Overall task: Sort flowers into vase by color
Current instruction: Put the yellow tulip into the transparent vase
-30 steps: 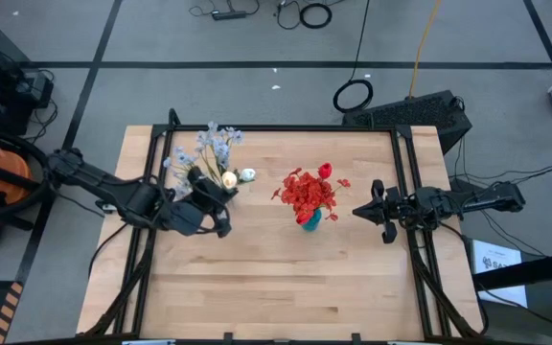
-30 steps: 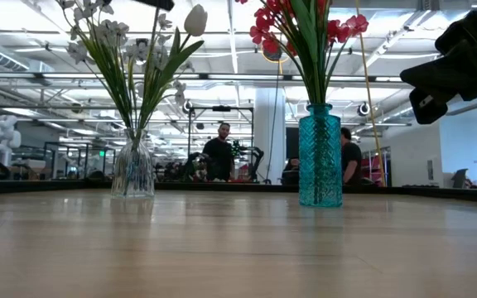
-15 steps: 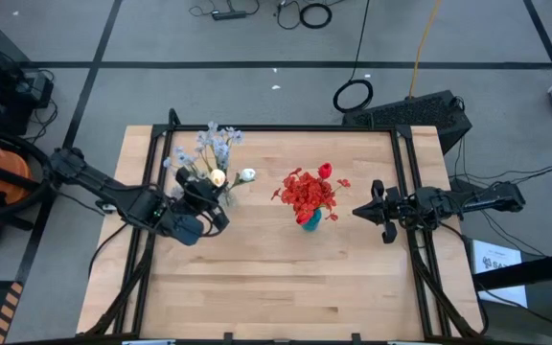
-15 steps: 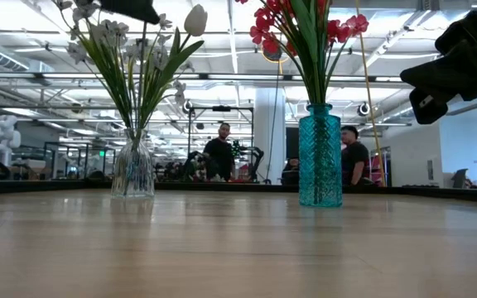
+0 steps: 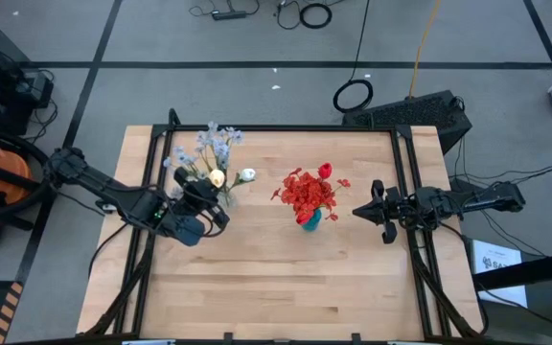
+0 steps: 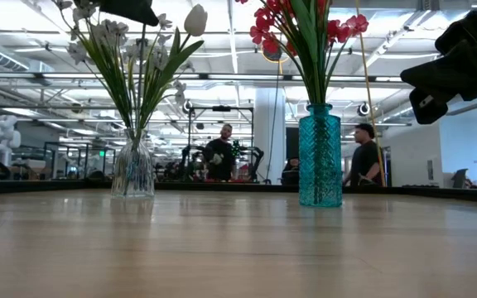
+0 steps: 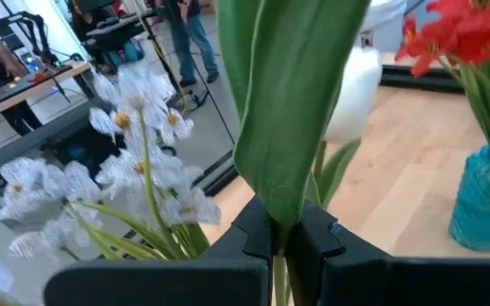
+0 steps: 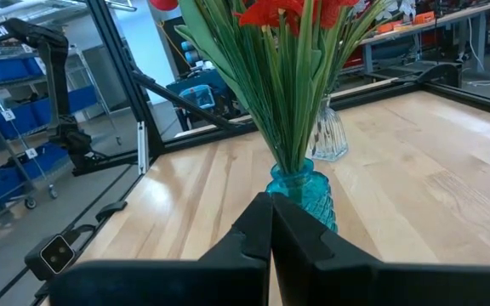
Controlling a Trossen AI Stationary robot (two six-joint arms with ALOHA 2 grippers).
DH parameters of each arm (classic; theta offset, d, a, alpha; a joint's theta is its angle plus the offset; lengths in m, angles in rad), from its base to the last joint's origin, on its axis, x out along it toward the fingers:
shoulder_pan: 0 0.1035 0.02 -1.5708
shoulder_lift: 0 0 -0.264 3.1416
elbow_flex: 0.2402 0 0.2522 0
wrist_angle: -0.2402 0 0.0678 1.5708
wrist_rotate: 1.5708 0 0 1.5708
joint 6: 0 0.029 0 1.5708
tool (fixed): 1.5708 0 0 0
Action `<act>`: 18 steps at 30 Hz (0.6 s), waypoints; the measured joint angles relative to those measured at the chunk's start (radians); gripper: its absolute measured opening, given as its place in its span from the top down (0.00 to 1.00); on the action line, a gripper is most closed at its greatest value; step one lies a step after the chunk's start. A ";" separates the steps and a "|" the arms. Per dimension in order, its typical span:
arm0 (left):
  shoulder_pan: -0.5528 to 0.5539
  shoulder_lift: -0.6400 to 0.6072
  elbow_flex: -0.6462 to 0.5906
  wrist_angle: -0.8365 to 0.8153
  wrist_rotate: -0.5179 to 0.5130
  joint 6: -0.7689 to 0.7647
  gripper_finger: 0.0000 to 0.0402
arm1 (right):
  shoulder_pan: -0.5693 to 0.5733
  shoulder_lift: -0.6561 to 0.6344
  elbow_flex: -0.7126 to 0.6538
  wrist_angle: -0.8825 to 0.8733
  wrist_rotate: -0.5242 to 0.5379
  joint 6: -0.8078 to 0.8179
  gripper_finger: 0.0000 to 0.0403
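We see the white bud (image 5: 218,177) on its green stem (image 7: 281,274) standing among the pale blue-white sprays (image 5: 211,146) in the clear vase (image 6: 133,170), toward the left of the tabletop (image 5: 276,287). A second white bud (image 5: 247,174) leans out just beside it. The left gripper (image 7: 284,240) hovers above the vase, its fingers clamped on that stem just below a broad green leaf (image 7: 287,102). In the high view we find this gripper (image 5: 209,196) over the near side of the bouquet.

The red flowers (image 5: 310,192) stand in the teal vase (image 6: 320,156) near the middle of the tabletop, well apart from the clear one.

The right gripper (image 5: 377,211) waits to the right of the teal vase, apart from it, with its fingers (image 8: 258,234) pressed together and holding nothing.

Beyond the tabletop, we see people (image 6: 222,153) standing in the room.
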 joint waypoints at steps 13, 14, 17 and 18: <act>0.011 -0.016 -0.001 -0.013 -0.010 -0.023 0.96 | 0.000 0.000 0.000 0.000 0.000 0.000 1.00; 0.011 -0.013 -0.017 -0.013 -0.010 -0.048 0.96 | 0.000 0.000 0.000 0.000 0.000 0.000 1.00; 0.012 -0.014 -0.068 0.010 -0.010 -0.117 0.96 | 0.000 0.000 0.000 0.000 0.000 0.000 1.00; 0.012 -0.014 -0.081 0.015 -0.013 -0.137 0.96 | 0.000 0.000 0.000 0.000 0.000 0.000 1.00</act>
